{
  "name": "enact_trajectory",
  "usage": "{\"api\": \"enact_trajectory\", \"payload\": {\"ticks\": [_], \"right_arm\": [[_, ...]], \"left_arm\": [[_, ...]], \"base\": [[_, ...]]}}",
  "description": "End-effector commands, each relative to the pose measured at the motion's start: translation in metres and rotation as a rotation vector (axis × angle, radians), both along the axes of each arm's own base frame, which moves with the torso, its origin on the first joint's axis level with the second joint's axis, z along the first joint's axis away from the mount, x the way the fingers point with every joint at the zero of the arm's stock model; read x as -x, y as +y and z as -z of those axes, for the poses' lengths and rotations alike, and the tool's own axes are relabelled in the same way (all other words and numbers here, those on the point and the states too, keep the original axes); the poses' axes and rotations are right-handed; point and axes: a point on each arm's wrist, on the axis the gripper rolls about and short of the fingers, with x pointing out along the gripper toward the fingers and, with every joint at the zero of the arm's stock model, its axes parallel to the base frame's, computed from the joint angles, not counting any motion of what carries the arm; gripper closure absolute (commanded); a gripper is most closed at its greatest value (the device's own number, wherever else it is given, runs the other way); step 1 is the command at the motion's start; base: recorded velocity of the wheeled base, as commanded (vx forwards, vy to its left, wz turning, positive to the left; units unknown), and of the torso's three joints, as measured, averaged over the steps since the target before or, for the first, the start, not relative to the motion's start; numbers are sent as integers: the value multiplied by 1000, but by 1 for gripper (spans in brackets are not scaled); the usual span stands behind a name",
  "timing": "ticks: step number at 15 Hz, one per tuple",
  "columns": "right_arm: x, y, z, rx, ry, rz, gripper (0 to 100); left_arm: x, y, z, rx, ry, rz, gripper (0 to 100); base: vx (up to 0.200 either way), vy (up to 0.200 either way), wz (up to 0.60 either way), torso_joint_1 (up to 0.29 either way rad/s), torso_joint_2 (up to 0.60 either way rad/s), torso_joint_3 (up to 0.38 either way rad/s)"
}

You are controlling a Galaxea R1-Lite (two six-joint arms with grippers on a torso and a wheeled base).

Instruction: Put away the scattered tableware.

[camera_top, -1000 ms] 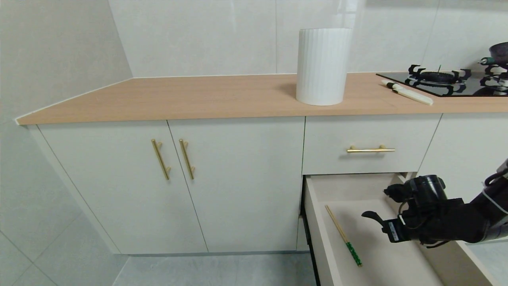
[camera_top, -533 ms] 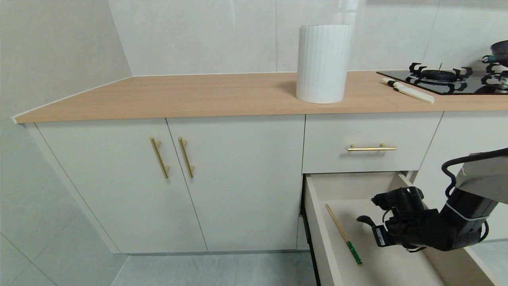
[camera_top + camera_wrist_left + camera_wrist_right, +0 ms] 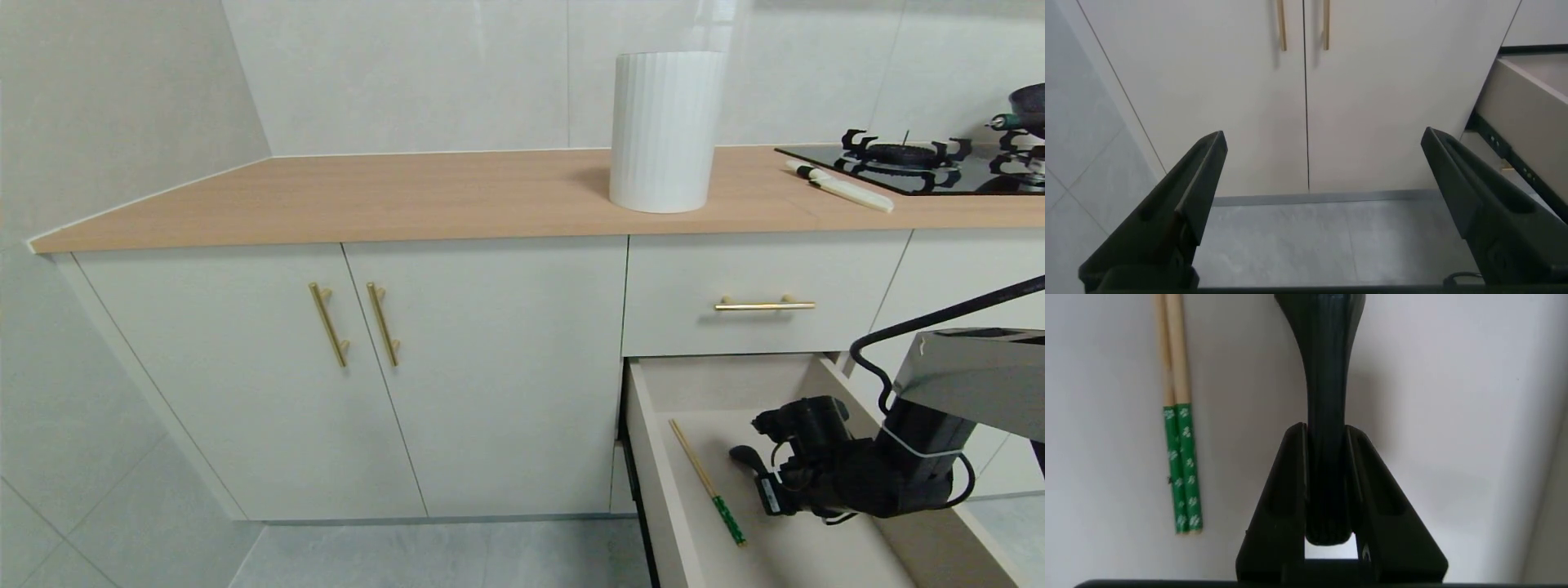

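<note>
Low over the open drawer [image 3: 657, 465], right jaws pinch a black utensil [image 3: 1327, 416] by one end, near the chopsticks [image 3: 1176, 425] on the drawer floor. Step, I judge: stowing it. Next: lower, release beside them. Left jaws spread, facing cabinet doors [image 3: 1306, 98].

A wooden countertop [image 3: 408, 196] runs from the left corner to the right. On it, right of centre, a tall white ribbed canister [image 3: 663, 131] stands upright. Further right a black gas hob [image 3: 914, 175] is set into the top, and a pale knife [image 3: 841, 189] lies flat just beside the hob's near edge. Below, at the near right, an open drawer [image 3: 653, 457] holds a pair of chopsticks [image 3: 707, 482] with green ends, lying side by side on its floor along the left wall
</note>
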Motion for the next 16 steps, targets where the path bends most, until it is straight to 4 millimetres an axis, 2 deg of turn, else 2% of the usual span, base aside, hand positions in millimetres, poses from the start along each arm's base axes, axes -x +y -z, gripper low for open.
{"api": "enact_trajectory", "payload": {"ticks": [1, 10, 11, 16], "right_arm": [[-1, 0, 12, 11, 23, 3, 100], [-1, 0, 12, 12, 23, 5, 100], [-1, 0, 12, 12, 23, 5, 0], [-1, 0, 12, 11, 24, 7, 0]], "left_arm": [[0, 0, 0, 0, 0, 0, 0], [0, 0, 0, 0, 0, 0, 0], [0, 0, 0, 0, 0, 0, 0], [0, 0, 0, 0, 0, 0, 0]], "base": [[0, 0, 0, 0, 0, 0], [0, 0, 0, 0, 0, 0], [0, 0, 0, 0, 0, 0], [0, 0, 0, 0, 0, 0]]}}
